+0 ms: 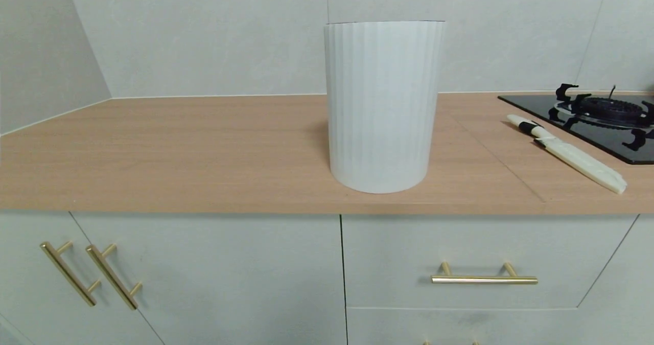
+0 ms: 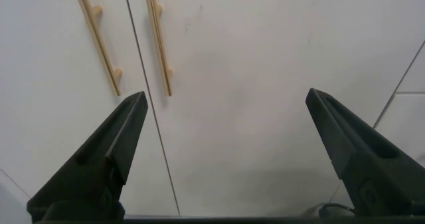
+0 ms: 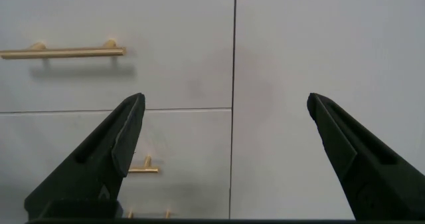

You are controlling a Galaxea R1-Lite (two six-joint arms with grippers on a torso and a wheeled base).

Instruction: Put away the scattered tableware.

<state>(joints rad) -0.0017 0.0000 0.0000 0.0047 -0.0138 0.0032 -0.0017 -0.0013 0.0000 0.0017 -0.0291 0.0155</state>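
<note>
One knife (image 1: 567,153) is lying unstowed on the desk's (image 1: 179,156) right, beside the stove (image 1: 603,117), apart from the white holder (image 1: 380,105); you are holding left gripper (image 2: 226,93) and right gripper (image 3: 225,96) at the cabinets (image 1: 204,273), fingers released.

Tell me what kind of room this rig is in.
Most likely a kitchen: a wooden counter with a gas hob set into it, white cupboards with brass handles below, and a knife lying beside the hob.
</note>
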